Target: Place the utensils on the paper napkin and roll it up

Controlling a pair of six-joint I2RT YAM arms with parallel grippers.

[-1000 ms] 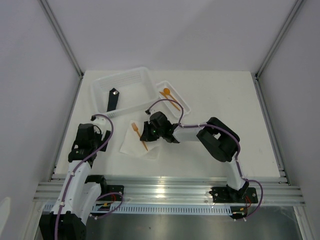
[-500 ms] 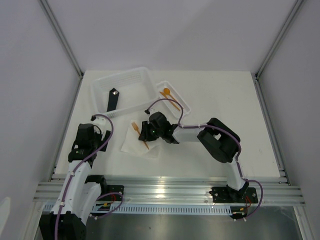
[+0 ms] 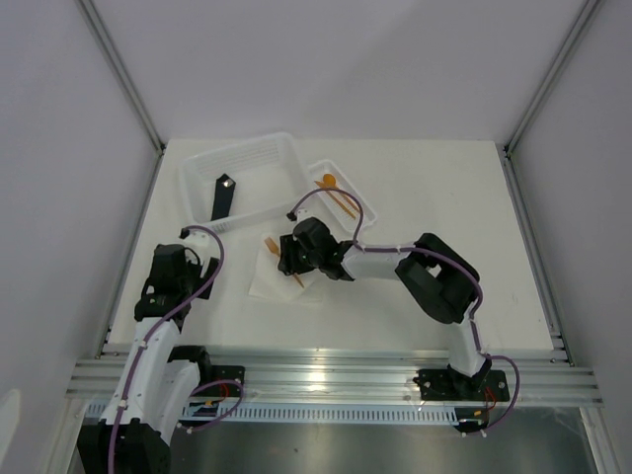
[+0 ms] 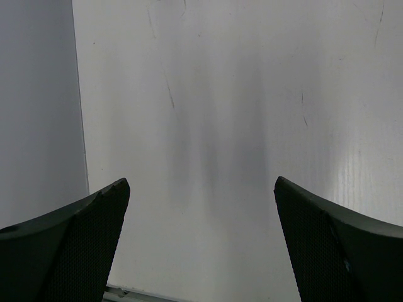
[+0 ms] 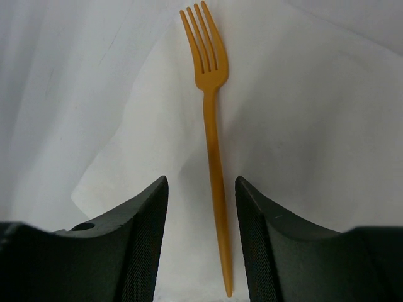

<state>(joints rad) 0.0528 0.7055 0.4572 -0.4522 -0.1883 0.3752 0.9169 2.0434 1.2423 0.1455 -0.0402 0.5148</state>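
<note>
No text, label, brand, number or sign can be read in any view.

R arm extended fwd-left, elbow bent; R gripper (image 5: 201, 189) low, jaws parted (nothing pinched). L arm folded near its base; L gripper (image 4: 201, 195) jaws spread wide.

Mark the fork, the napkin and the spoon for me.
fork (image 5: 213, 151): right wrist view, middle of its handle.
napkin (image 5: 296, 138): right wrist view, bare paper right of the fork.
spoon (image 3: 329, 180): top view, its round bowl.
</note>
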